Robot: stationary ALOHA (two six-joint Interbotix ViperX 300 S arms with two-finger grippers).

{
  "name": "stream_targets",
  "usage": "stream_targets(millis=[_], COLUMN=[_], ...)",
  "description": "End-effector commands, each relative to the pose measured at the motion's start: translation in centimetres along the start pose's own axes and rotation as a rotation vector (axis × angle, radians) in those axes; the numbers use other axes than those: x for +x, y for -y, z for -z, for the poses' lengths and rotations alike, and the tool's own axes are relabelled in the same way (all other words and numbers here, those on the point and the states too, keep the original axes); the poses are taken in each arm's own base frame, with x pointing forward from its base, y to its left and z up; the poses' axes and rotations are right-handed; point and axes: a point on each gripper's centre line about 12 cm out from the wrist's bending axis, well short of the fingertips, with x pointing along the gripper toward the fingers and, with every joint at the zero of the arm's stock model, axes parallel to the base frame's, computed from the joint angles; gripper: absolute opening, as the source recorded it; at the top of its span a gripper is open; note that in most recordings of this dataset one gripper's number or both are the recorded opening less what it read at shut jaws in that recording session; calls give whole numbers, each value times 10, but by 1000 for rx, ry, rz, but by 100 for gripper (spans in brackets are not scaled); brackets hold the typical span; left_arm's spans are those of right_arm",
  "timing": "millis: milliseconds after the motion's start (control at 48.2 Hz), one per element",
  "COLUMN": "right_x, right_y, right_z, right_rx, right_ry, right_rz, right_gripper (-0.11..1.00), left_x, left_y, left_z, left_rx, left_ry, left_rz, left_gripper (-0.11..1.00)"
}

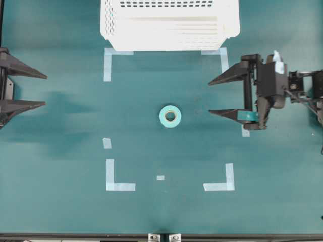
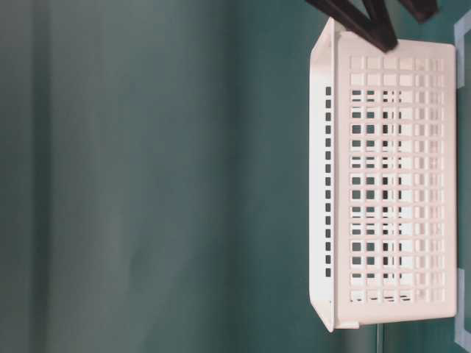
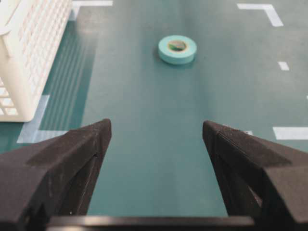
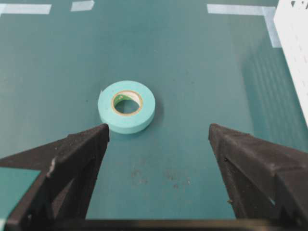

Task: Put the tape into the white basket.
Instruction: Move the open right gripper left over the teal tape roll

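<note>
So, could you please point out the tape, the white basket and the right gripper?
tape (image 1: 170, 116), overhead view, on its turquoise ring face.
white basket (image 1: 113, 30), overhead view, on its left perforated wall.
right gripper (image 1: 217, 97), overhead view, midway between its open fingertips.

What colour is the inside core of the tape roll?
The tape is turquoise, and its inner core is a pale cardboard tan, clearest in the right wrist view.

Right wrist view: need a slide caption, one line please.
Open right gripper faces the tape lying flat on the green table, white basket at the right edge.
</note>
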Motion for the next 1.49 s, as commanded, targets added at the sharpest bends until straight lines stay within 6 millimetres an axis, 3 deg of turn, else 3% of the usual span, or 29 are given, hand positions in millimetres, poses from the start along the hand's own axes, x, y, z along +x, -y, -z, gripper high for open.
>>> stream_targets(millis=[0,456,1078,1472], right_x=[8,36,80,96], right_y=[-1,1,-13,-13], right_z=[-6,17,27,36], right_rx=[3,76,63,91], right_ry=[26,-12,-50,-71], right_rz=[-5,2,-32,-20], right_gripper=[95,95,95,95], left_x=[0,-1,0,0], left_y=[0,-1,-2,-2], left_z=[-5,-4,-3,-3], left_rx=[1,7,3,5], left_ry=[15,14,14,14], left_rz=[-3,-4,-15,-17], left_gripper=[88,88,88,88])
